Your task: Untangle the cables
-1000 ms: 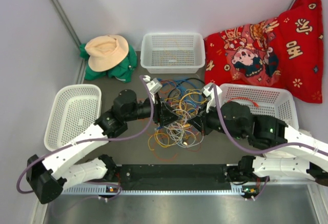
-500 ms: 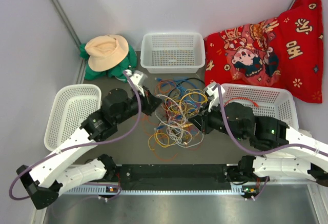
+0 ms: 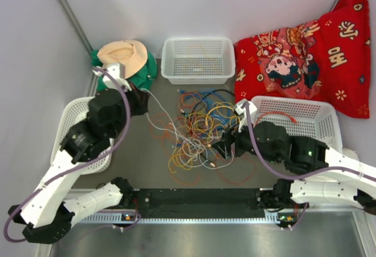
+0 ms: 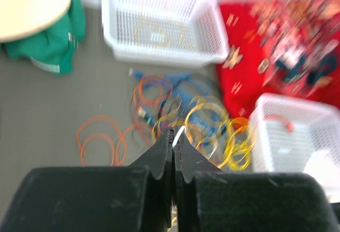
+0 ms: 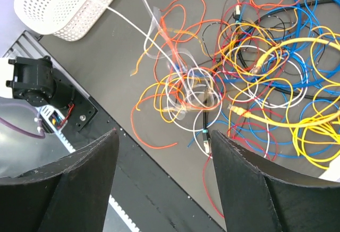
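Observation:
The cables (image 3: 200,127) lie in a loose tangle of yellow, orange, blue, red, white and black cords on the grey table. My left gripper (image 3: 143,95) is drawn back to the far left beside the hat. It is shut on a white cable (image 3: 167,119) that runs taut from its tips into the tangle. The left wrist view shows the jaws pressed together (image 4: 175,135) with the white cable (image 4: 179,135) coming out at their tip. My right gripper (image 3: 218,150) hovers at the tangle's near right edge, open and holding nothing (image 5: 163,136). A black plug end (image 5: 205,136) lies by its right finger.
White baskets stand at the left (image 3: 79,130), the back (image 3: 197,60) and the right (image 3: 294,116); the right one holds a red cord. A tan hat (image 3: 122,57) lies on green cloth at the back left. Red patterned fabric (image 3: 305,57) fills the back right. A black rail (image 3: 200,201) runs along the front.
My left gripper shut on a white cable and pulled back left toward the hat, stretching that cable out of the tangle. My right gripper opened and let go.

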You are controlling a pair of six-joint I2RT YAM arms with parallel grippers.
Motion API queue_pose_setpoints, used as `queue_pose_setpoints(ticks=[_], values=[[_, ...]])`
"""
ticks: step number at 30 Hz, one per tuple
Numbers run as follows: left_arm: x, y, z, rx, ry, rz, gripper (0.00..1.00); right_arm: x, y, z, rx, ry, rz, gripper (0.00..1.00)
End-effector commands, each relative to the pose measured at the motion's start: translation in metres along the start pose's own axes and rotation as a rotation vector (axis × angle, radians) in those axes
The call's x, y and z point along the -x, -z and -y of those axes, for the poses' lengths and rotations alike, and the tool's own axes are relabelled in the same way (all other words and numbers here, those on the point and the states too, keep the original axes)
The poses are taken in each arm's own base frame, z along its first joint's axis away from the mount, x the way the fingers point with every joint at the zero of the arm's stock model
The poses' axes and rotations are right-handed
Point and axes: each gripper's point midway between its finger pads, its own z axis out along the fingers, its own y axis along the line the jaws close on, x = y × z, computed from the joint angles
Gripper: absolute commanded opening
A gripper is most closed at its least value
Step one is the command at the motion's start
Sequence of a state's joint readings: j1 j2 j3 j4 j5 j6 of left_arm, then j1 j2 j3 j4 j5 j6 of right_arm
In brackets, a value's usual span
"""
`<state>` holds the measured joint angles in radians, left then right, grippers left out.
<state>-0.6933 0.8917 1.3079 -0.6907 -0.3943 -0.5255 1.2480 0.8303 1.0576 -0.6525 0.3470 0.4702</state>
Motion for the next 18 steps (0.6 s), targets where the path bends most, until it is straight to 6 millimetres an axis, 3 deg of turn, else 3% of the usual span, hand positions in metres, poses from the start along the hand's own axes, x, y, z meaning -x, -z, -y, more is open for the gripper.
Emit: queue_pose_setpoints(ticks=[1,4,7,9,13,18], values=[[0.063,0.022,0.008,0.007,0.041,0.148,0.0,0.004,-0.009,-0.011,0.042,0.018,0.037,0.7],[0.111,0.039,0.037,-0.089,0.072,0.233,0.0,0.0,-0.018,-0.016,0.061,0.035,0.029,0.7],[0.14,0.047,0.056,-0.147,0.074,0.274,0.0,-0.001,-0.028,-0.024,0.081,0.044,0.023,0.7],[0.15,0.045,0.061,-0.148,0.06,0.285,0.0,0.002,-0.033,-0.028,0.092,0.045,0.031,0.7],[0.184,0.065,0.068,-0.168,0.062,0.355,0.0,0.006,-0.038,-0.034,0.116,0.042,0.057,0.7],[0.201,0.068,0.073,-0.164,0.03,0.384,0.0,0.006,-0.048,-0.042,0.145,0.044,0.08,0.71]])
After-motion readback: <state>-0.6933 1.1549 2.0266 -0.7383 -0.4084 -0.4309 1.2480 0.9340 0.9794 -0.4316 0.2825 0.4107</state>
